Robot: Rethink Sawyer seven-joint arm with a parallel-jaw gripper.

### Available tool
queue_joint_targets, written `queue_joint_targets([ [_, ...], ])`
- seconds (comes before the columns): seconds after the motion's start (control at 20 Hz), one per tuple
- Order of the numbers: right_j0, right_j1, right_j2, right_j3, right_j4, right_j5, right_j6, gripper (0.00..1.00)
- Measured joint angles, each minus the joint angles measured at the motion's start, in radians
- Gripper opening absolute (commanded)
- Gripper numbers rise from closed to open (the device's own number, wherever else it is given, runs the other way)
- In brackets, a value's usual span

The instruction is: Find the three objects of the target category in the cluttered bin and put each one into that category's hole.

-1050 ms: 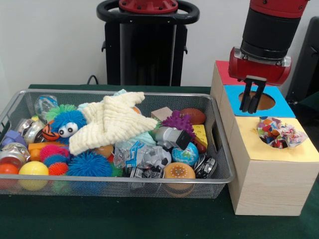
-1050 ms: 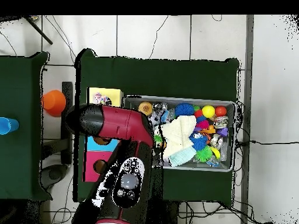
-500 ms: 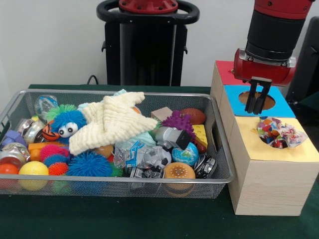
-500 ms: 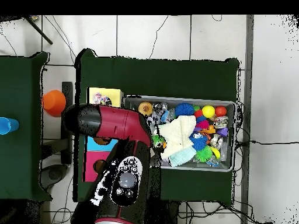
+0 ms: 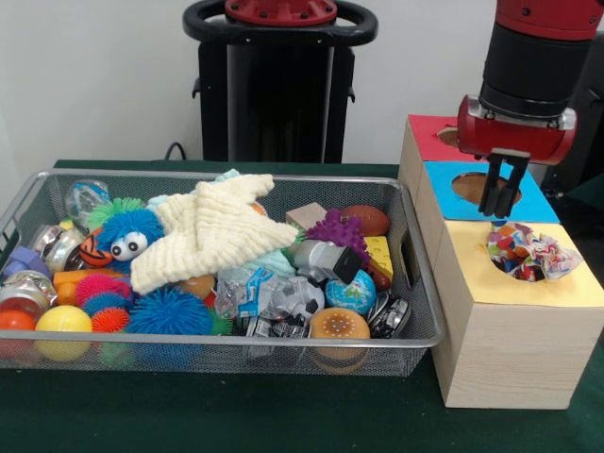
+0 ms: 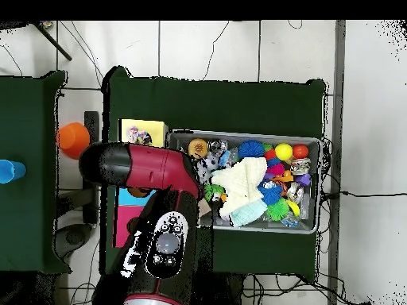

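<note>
My gripper (image 5: 494,211) hangs over the wooden box (image 5: 510,349), at the edge of the blue panel's hole (image 5: 466,185), close to the yellow panel. Its fingers are shut with nothing between them. A colourful crumpled packet (image 5: 528,251) sits in the yellow panel's hole. The wire bin (image 5: 420,332) to the left holds a cream knitted star (image 5: 212,228), a blue fuzzy toy with eyes (image 5: 127,233), a purple spiky ball (image 5: 338,229), a globe ball (image 5: 355,293) and several other toys. In the overhead view the arm (image 6: 151,171) hides the gripper and most of the box.
A red panel (image 5: 429,137) lies at the box's far end. The overhead view shows the yellow panel (image 6: 143,130), the bin (image 6: 315,144), and an orange cup (image 6: 73,139) and a blue cup (image 6: 9,170) on a side table.
The gripper has moved slightly sideways away from the bin, still shut and empty. The bin's contents have not moved.
</note>
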Motion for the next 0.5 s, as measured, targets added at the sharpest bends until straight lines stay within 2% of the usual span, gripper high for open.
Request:
queue_joint_targets([
  [0.5, 0.020, 0.007, 0.004, -0.005, 0.004, 0.000, 0.000, 0.00],
])
